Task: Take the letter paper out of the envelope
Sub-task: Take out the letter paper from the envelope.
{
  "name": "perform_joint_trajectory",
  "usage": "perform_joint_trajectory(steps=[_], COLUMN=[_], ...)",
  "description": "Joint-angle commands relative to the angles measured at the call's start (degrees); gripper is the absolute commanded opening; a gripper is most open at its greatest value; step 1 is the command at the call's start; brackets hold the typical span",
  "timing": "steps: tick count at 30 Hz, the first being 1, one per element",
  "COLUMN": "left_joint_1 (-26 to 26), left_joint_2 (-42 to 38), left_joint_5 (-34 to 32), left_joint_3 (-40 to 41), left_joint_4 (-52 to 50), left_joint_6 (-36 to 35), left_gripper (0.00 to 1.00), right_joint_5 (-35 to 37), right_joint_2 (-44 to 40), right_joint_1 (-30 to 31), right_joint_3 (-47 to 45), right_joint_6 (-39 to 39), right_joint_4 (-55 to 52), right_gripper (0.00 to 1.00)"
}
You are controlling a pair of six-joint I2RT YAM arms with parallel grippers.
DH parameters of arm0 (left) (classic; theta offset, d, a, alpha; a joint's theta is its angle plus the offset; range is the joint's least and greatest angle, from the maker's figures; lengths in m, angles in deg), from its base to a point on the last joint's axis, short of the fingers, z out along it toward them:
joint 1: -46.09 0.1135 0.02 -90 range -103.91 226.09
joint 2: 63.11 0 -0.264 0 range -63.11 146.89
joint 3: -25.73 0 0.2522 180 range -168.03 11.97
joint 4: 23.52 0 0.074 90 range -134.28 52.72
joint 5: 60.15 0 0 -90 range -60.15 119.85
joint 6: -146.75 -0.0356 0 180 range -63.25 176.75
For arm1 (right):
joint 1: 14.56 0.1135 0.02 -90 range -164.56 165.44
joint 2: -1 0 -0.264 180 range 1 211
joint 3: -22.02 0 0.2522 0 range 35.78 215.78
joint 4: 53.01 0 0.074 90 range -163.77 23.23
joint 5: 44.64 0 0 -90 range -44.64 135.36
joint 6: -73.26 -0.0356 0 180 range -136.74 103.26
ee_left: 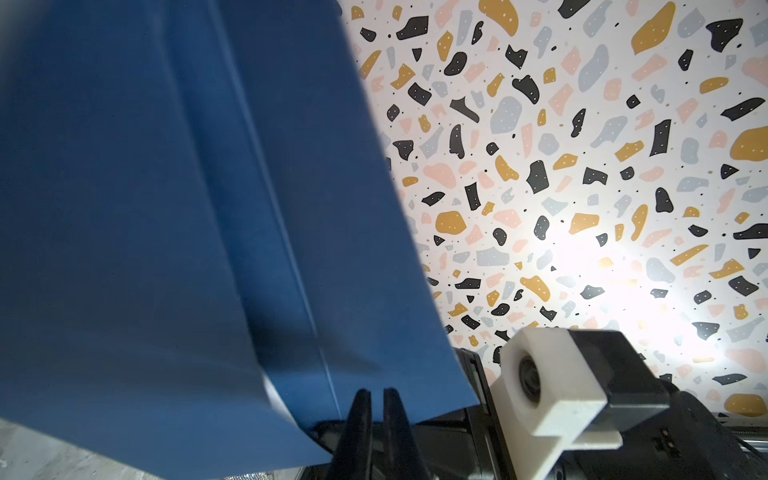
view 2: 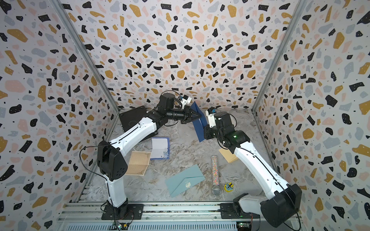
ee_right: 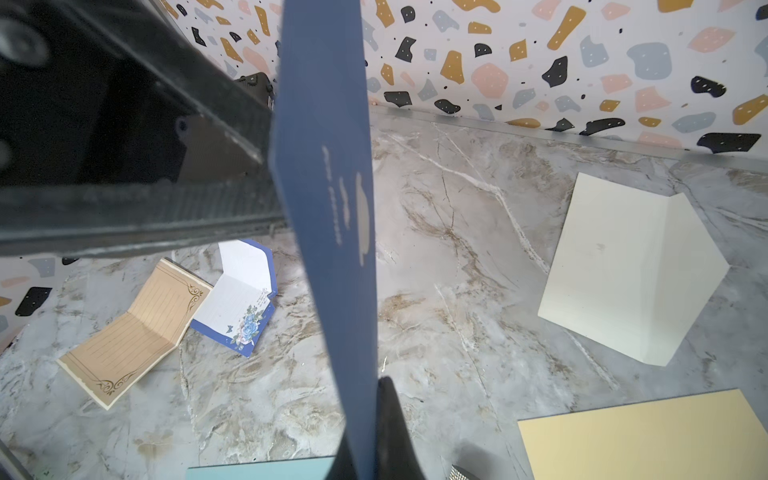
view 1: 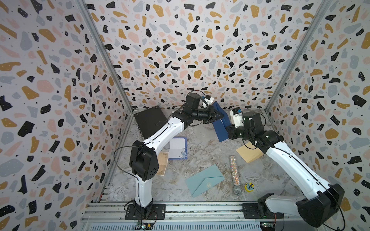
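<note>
- Navy envelope (view 1: 220, 122) up in mid-air near back wall (view 1: 200, 60), standing on end between both grippers.
- Right gripper (view 1: 227, 130): elbow bent, reaching inward, clamped tight on lower edge.
- Left gripper (view 1: 221, 115): wrist level, jaws nearly closed, pinching upper part.

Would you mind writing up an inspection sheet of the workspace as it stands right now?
Surface: marble-patterned tabletop, no spills seen.
Job's things: dark blue envelope held up off the table between both arms; letter paper not clearly visible.
Clutter: light blue envelope, glitter microphone, yellow toy clock, tan lined sheet, floral sheet, yellow envelope, cream card, black notebook.
Grippers: left gripper nearly closed at the envelope's edge; right gripper clamped on the envelope too.
Cables: black cable loops free beside the left arm.
Surroundings: terrazzo-print walls; aluminium rail at the front.
</note>
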Motion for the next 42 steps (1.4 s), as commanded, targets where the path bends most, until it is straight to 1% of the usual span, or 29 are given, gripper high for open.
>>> perform_joint_trajectory(steps=[1, 2, 5, 7, 9, 19, 24, 26, 30, 33, 39, 42], left_joint_1=[-0.5, -0.5, -0.5, -0.5, -0.5, -0.5, -0.5, -0.5, -0.5, -0.5, -0.5, -0.4], left_joint_2=[0.3, 0.2, 0.1, 0.3, 0.5, 0.9, 0.9, 0.7, 0.8, 0.7, 1.2, 1.3], left_joint_5=[-0.3, -0.4, -1.5, -2.9, -3.9, -6.3, -7.9, -8.8, -10.3, -11.2, -13.4, -14.5], left_joint_3=[-2.4, -2.2, -2.6, -3.3, -3.7, -3.4, -4.2, -4.5, -5.3, -6.0, -7.2, -7.6], left_joint_4=[-0.5, -0.5, -5.1, -8.3, -10.2, -12.1, -15.2, -17.0, -20.6, -22.4, -26.9, -28.7], left_joint_6=[-2.3, -2.7, -4.4, -7.6, -8.8, -10.9, -12.6, -13.5, -14.7, -15.1, -16.3, -16.6], left_gripper=[0.10, 0.10, 0.10, 0.10, 0.10, 0.10, 0.10, 0.12, 0.20, 0.23, 0.29, 0.30], right_joint_5=[2.5, 3.2, 5.3, 5.8, 5.7, 6.0, 7.1, 7.8, 9.6, 11.4, 18.9, 22.4], right_joint_2=[0.0, 0.1, 0.4, 0.5, 0.5, 0.0, -0.3, -0.2, -0.3, -0.1, 0.4, 0.3], right_joint_1=[1.0, 1.3, 2.1, 2.4, 2.7, 4.6, 5.2, 5.3, 6.1, 7.4, 11.8, 13.2], right_joint_3=[2.3, 2.4, 3.0, 3.4, 3.9, 4.3, 4.0, 4.1, 4.7, 5.0, 6.2, 6.1], right_joint_6=[1.2, 1.4, 2.0, 2.1, 2.0, 0.5, 0.5, 0.8, 1.6, 3.0, 6.3, 7.2], right_joint_4=[-2.1, -2.3, -2.9, -3.0, -2.9, -4.0, -4.4, -4.5, -4.7, -5.0, -6.2, -6.2], right_gripper=[0.00, 0.00, 0.00, 0.00, 0.00, 0.00, 0.00, 0.00, 0.00, 0.00, 0.00, 0.00])
